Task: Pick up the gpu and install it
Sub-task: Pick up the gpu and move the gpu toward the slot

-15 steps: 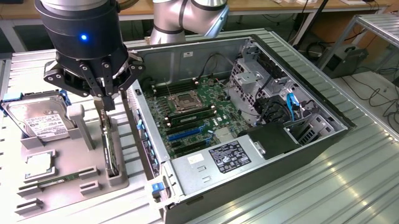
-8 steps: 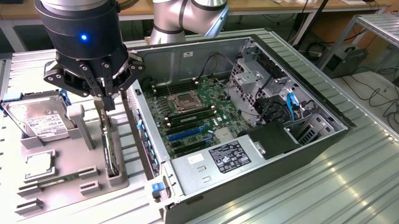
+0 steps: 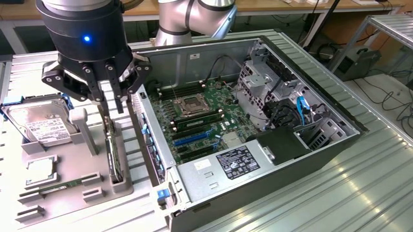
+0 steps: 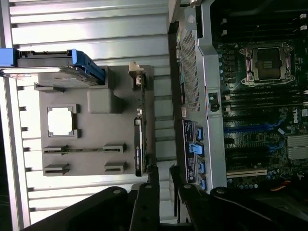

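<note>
The gpu [image 3: 113, 153] is a thin black card standing on edge in a slot of the grey holder tray [image 3: 76, 163], at the exterior view's left of the open computer case [image 3: 335, 130]. In the wrist view the gpu [image 4: 139, 144] appears edge-on, with its pale bracket end [image 4: 136, 74] farther from the fingers. My gripper [image 3: 111, 105] hangs just above the card's top edge. Its fingers [image 4: 150, 192] stand slightly apart, nothing between them, and the gripper [image 4: 162, 175] lines up with the card's near end.
On the tray are a silver hard drive [image 3: 38, 126] in a blue bracket, a square processor chip [image 3: 38, 169] and a green memory stick [image 3: 61, 186]. The case's motherboard [image 3: 200, 121] lies exposed with blue slots [image 3: 193, 139]; a power supply [image 3: 235, 162] sits at the front.
</note>
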`<state>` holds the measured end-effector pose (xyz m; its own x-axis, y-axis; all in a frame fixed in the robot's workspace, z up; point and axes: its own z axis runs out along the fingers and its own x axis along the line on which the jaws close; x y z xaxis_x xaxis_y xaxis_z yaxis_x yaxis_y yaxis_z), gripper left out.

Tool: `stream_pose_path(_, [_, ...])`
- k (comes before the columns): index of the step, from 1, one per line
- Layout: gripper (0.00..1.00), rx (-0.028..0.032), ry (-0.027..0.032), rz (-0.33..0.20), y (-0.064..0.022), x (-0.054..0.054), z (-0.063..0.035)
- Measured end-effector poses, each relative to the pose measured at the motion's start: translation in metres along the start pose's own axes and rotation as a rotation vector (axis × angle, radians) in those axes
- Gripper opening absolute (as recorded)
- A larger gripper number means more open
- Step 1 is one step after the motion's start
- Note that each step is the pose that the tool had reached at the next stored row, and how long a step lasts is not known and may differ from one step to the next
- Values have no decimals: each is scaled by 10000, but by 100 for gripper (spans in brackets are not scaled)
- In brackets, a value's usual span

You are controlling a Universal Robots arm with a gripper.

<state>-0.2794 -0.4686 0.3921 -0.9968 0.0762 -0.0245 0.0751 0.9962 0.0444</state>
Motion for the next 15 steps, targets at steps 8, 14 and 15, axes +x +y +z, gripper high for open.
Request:
stream_pose_path(8, [42,0,0,0,0,0,0])
stream_pose_path(14, [42,2,1,0,-2,14,8])
stream_pose_path(15, [42,2,1,-1,-2,15,11])
